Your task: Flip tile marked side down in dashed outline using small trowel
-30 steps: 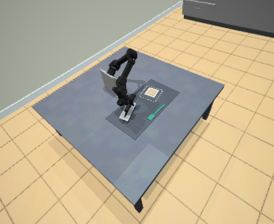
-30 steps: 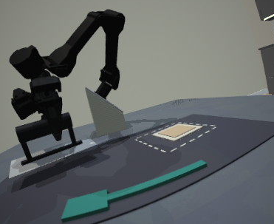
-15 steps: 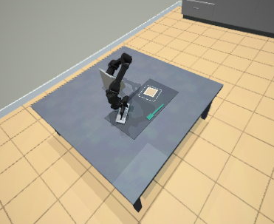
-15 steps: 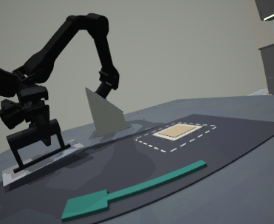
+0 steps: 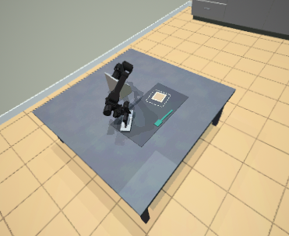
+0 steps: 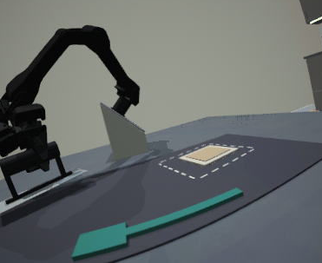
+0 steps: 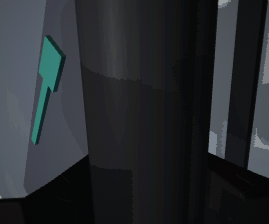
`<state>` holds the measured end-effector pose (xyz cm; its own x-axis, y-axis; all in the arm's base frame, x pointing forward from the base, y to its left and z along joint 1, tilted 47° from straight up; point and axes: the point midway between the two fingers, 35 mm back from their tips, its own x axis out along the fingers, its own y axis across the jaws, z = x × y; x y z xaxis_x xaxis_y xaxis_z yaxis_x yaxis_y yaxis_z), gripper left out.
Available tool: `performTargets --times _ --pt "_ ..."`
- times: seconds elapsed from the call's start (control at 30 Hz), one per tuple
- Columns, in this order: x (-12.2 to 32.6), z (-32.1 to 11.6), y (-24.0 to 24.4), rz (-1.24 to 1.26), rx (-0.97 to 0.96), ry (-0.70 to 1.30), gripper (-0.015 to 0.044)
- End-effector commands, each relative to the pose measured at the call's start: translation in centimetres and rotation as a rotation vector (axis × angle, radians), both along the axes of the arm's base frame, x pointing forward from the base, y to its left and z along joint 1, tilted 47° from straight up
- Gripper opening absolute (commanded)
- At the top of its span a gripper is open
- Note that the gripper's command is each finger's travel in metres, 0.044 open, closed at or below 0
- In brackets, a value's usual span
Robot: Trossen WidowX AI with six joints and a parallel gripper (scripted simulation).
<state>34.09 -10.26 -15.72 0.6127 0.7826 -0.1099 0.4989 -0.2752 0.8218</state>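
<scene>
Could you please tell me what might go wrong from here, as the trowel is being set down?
The gripper is shut on the black handle of the trowel, whose pale blade is at the mat's edge. If that edge props the blade, it might rock or shift on release.

The teal tool lies on the same mat, so a wide sweep while withdrawing could nudge it.

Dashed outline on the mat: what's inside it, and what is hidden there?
Within the dashed outline lies the tile, tan centre and white border up. Its underside and the mat directly beneath are covered.
</scene>
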Motion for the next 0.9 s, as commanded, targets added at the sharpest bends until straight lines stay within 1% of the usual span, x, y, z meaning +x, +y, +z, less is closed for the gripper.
performTargets --times 0.0,0.33,0.87 --pt "0.0 0.0 -1.1 -0.038 0.007 -0.047 0.0000" --pt "-0.1 -0.1 -1.1 -0.039 0.007 -0.049 0.0000" --pt "0.0 -2.1 0.0 -0.039 -0.004 -0.044 0.0000"
